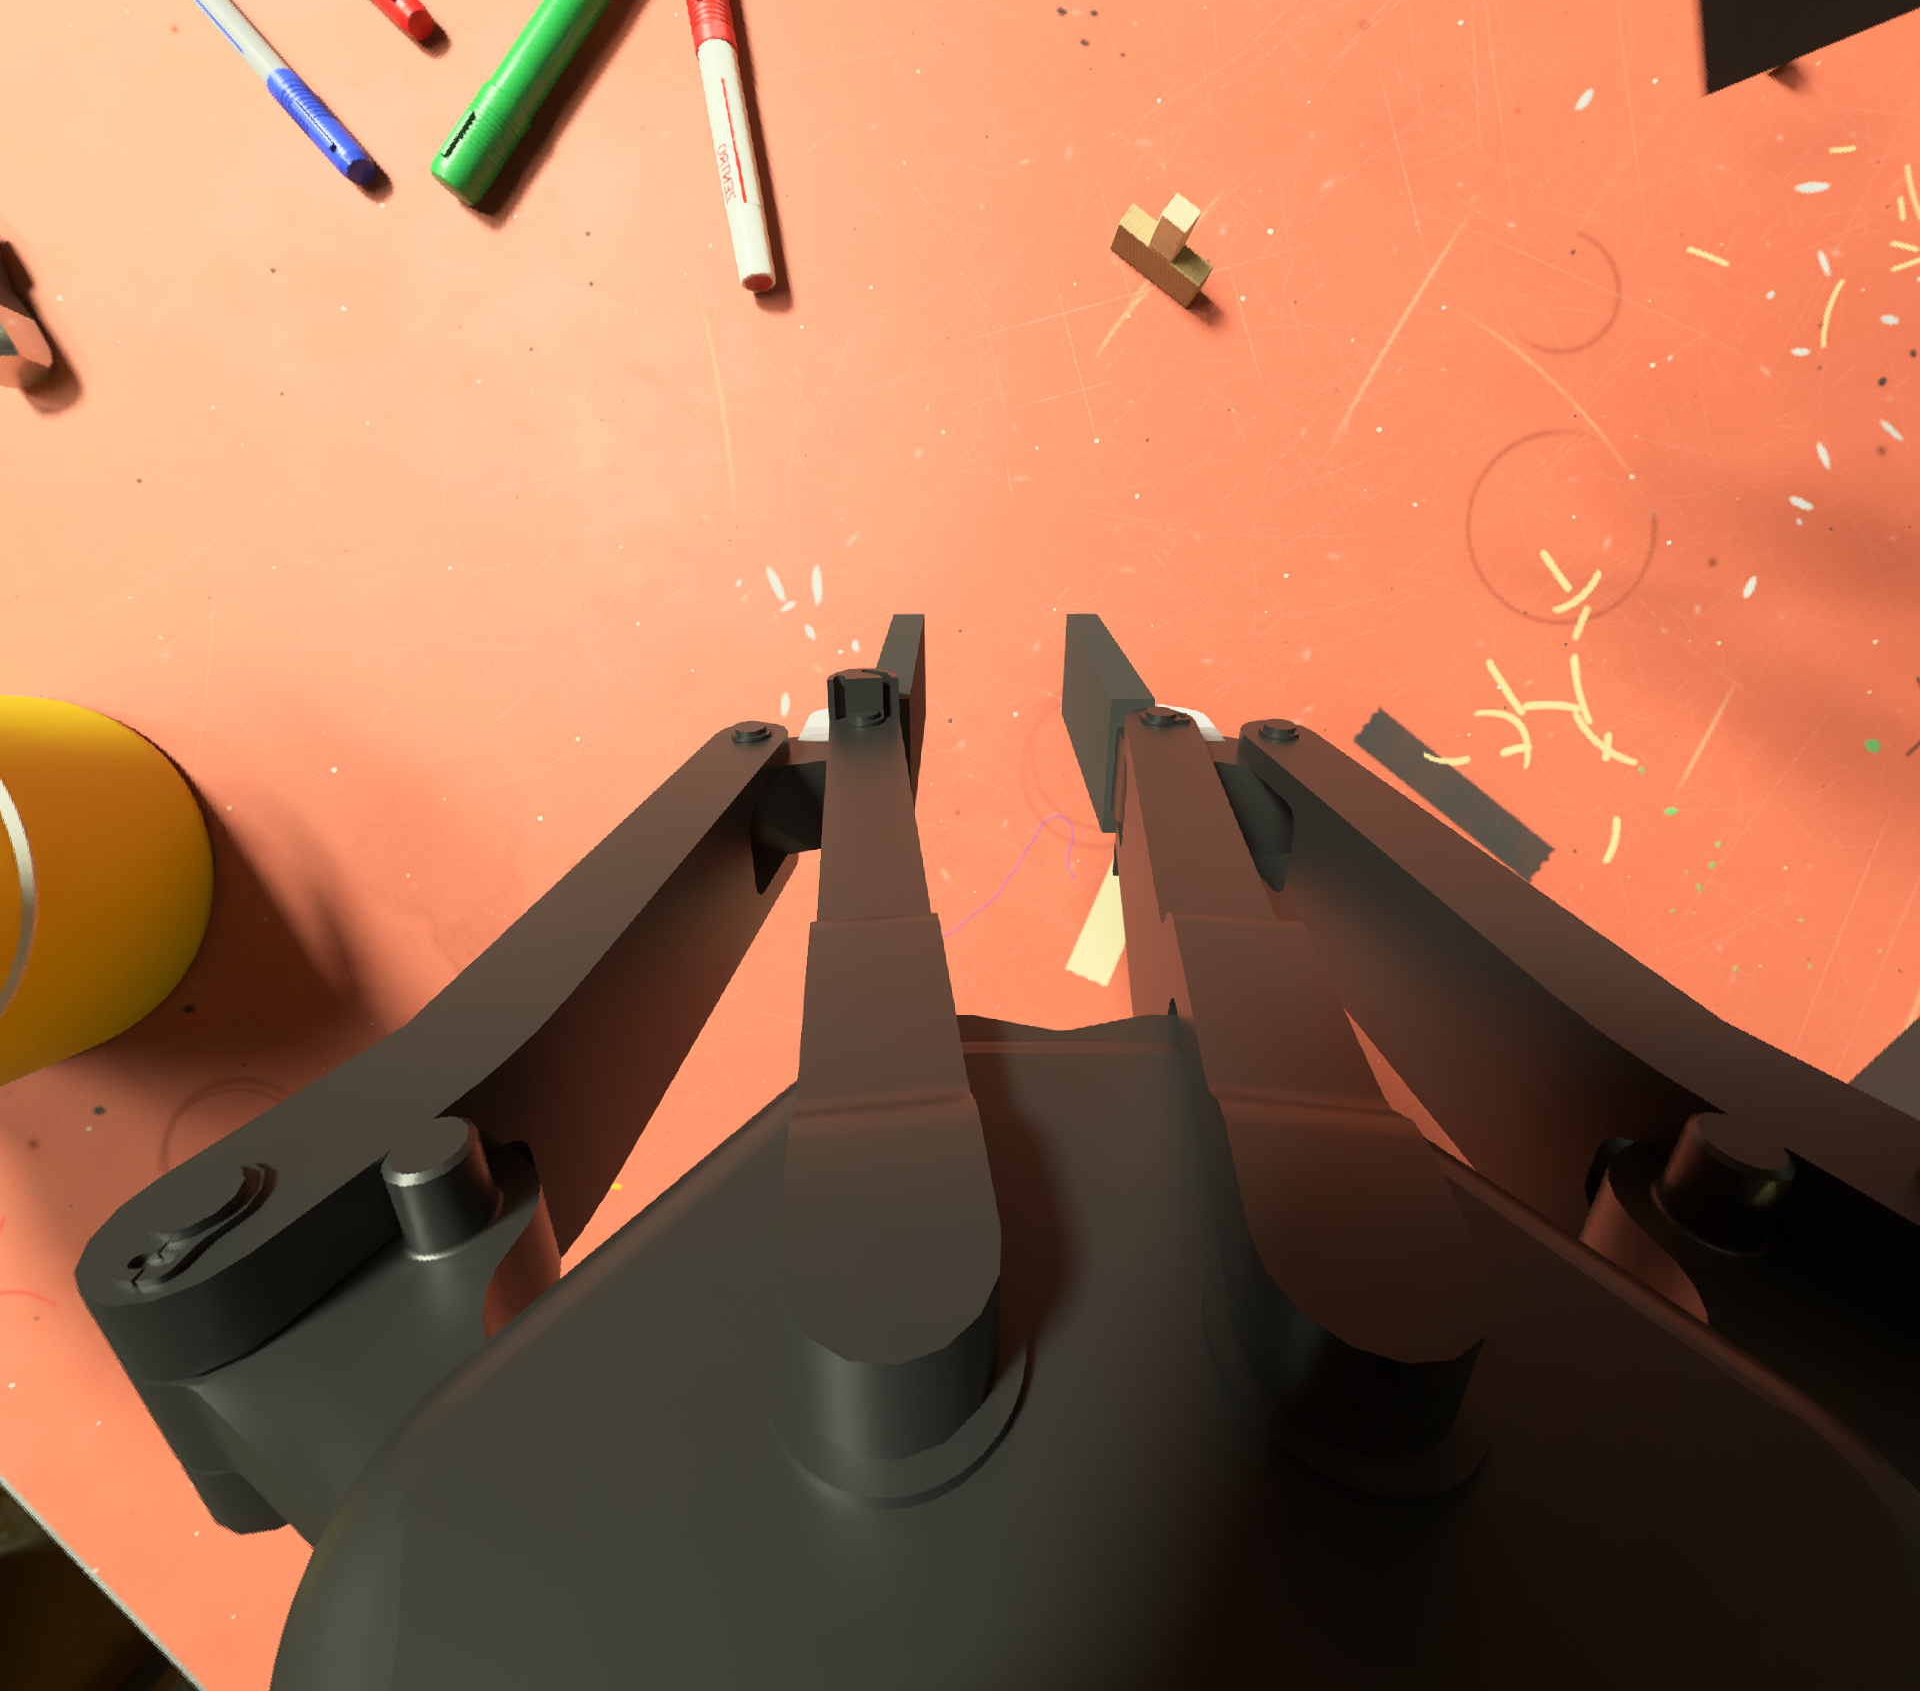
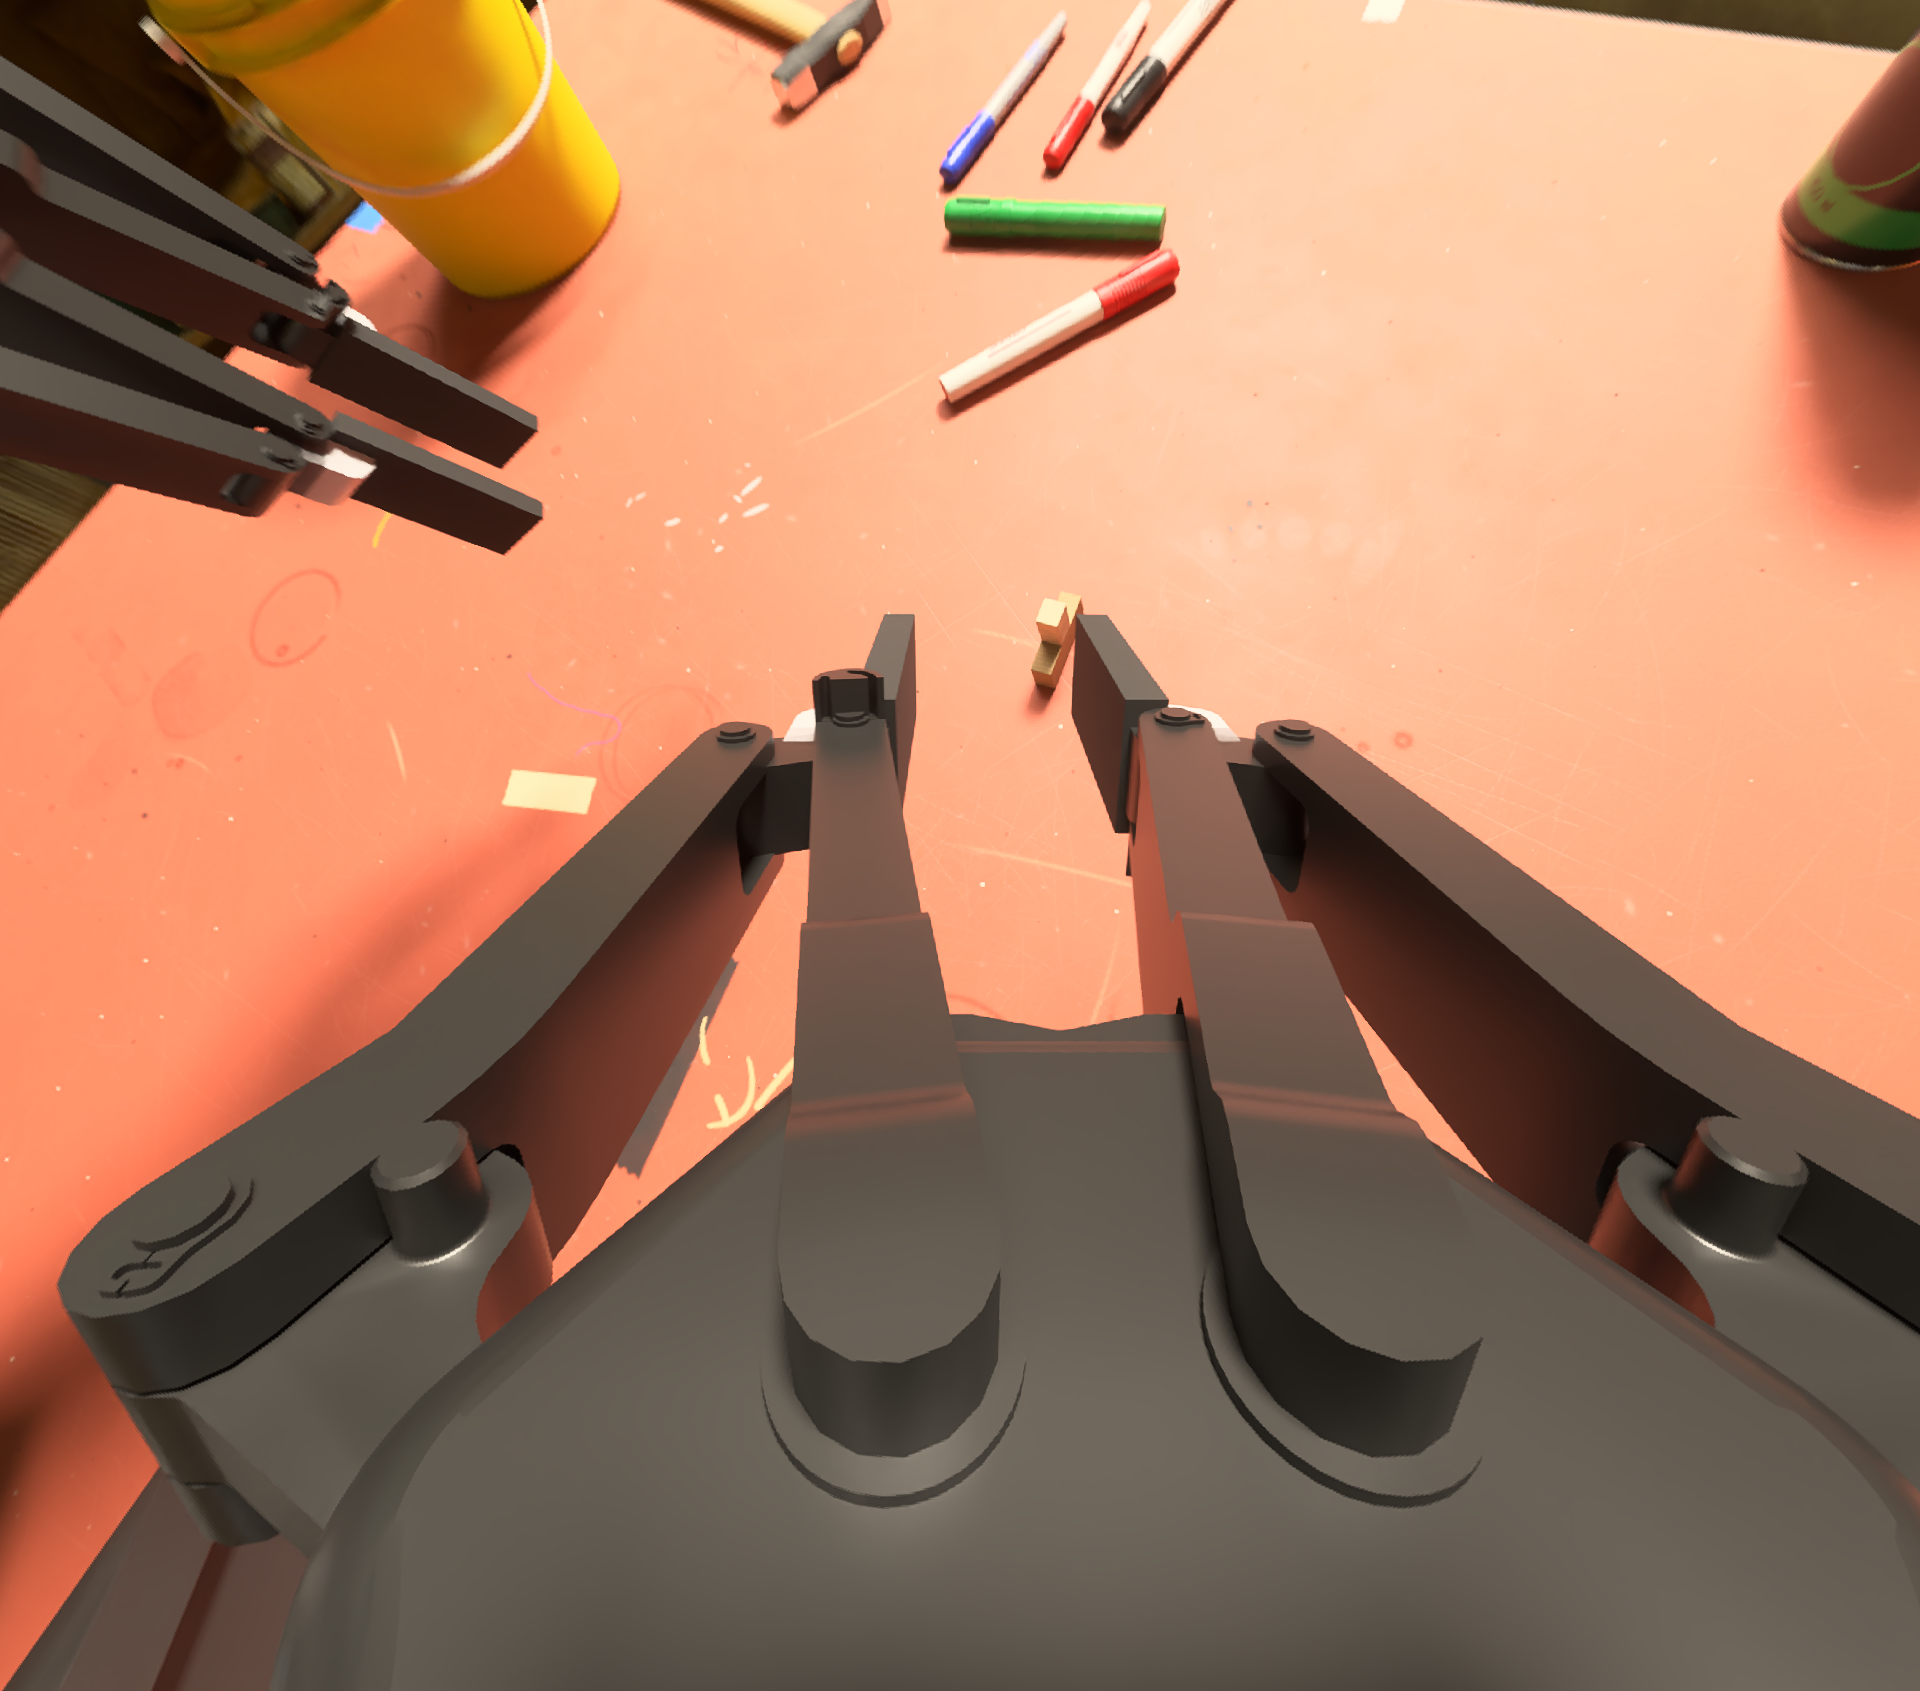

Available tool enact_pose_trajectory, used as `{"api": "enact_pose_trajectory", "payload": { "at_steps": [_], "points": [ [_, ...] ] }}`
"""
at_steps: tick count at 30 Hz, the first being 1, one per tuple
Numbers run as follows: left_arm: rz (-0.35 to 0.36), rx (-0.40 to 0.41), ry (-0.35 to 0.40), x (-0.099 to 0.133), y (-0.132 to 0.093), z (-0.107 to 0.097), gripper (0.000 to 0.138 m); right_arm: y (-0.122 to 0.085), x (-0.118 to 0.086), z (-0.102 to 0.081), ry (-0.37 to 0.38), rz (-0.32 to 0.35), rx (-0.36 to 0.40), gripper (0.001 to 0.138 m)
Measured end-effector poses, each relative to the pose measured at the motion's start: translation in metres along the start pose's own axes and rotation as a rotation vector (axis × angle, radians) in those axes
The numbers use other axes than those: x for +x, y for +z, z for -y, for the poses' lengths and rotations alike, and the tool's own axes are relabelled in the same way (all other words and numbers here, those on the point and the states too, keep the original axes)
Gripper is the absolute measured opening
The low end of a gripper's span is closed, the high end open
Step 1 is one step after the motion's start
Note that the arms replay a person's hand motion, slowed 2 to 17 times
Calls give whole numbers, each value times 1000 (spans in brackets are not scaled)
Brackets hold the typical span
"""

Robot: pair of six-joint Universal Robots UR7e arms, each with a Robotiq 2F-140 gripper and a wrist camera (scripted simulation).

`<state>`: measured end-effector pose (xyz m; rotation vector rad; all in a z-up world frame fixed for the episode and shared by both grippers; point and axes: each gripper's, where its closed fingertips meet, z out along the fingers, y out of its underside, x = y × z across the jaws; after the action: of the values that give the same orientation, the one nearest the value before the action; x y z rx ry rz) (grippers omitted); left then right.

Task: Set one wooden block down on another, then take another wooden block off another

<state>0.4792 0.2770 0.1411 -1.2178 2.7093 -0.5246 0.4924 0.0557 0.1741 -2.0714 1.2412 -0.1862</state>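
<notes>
Small pale wooden block stacked crosswise on longer tan wooden block, salmon tabletop — left gripper and right gripper both parted, empty, well apart.

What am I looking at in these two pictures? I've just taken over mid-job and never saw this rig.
Each picture comes from a camera on one arm's wrist, looking along its two dark fingers. The left gripper and right gripper are both open and hold nothing. On the salmon table two small wooden blocks sit stacked, one across the other; they lie just ahead of the right gripper's fingertip. Farther off lie five markers, among them a green marker, plus a hammer and a yellow bucket.
</notes>
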Motion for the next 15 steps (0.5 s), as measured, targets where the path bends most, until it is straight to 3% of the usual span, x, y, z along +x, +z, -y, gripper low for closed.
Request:
{"api": "enact_pose_trajectory", "payload": {
  "at_steps": [7,15],
  "points": [
    [-17,19,15,3,-3,2,36,35,7,-2,23,-28,-158,35],
    [-44,17,49,10,-1,4,35,63,8,-3,99,-9,-267,37]
  ]
}}
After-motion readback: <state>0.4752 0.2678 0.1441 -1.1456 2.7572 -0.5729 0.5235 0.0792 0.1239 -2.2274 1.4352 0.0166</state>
